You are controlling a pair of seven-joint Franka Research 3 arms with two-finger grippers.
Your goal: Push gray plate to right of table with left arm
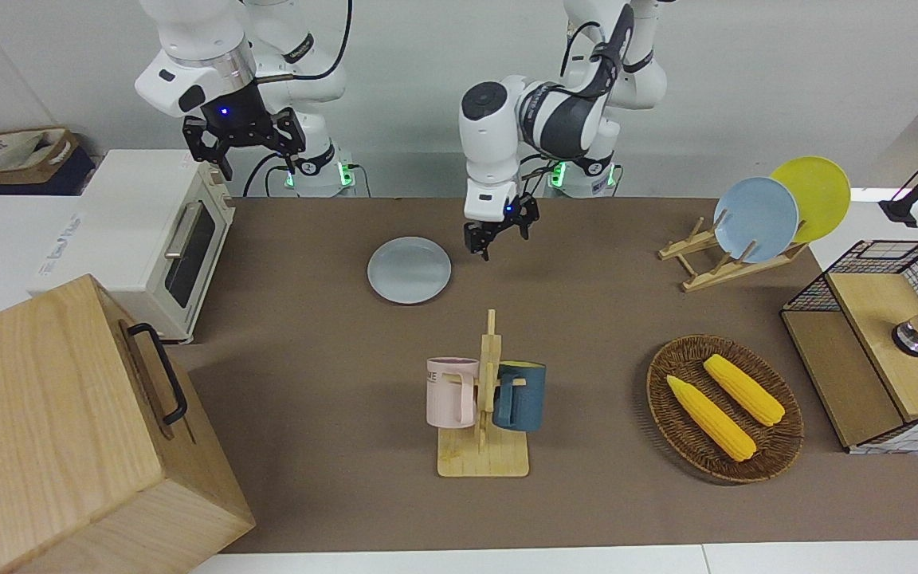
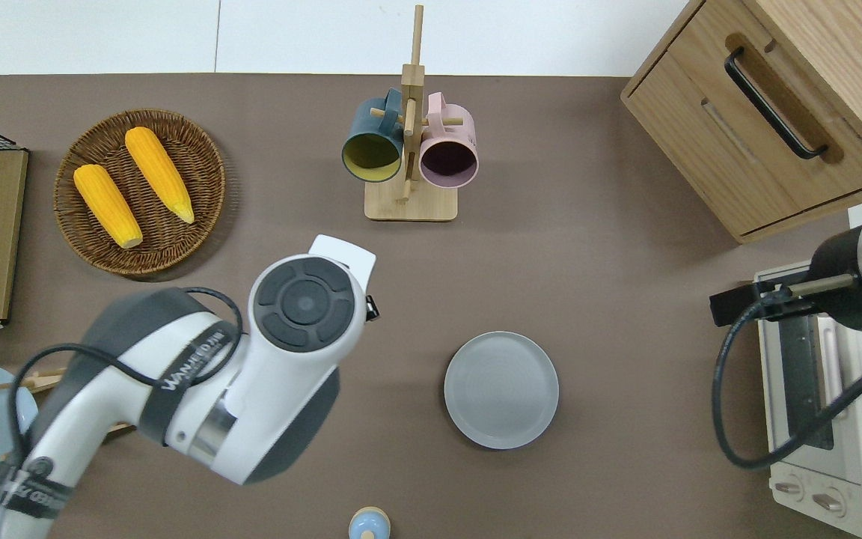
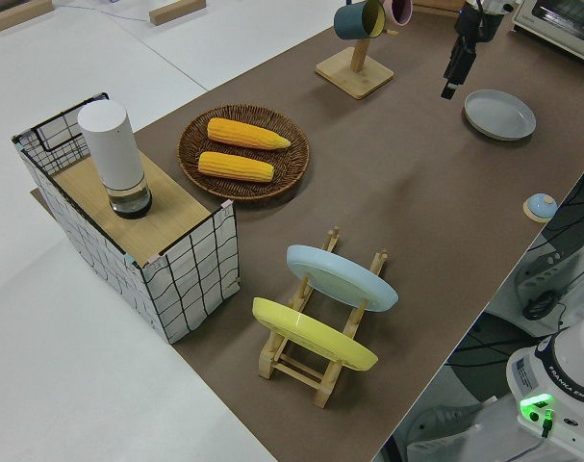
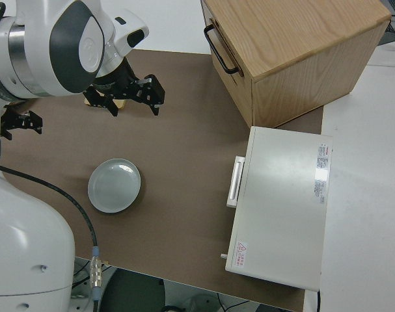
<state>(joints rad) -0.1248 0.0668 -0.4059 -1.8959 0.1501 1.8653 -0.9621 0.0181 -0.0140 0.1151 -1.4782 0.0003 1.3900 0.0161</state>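
We are holding the left arm's fingers [image 1: 496, 237] spread and empty above bare counter [image 1: 586, 319], apart from the gray plate [image 1: 409, 270]. If we are descending off-centre, the plate is likely spinning aside — toward the toaster oven [image 1: 164, 239].

Gray plate [image 2: 500, 390]: we see a round, pale bluish-gray plate with a low rim — flat, upright, empty.
Place: on the table [image 2: 588, 247] — nearer to the robots than the mug rack [image 2: 410, 150], toward the right arm's end.
Contact: touching nothing else.
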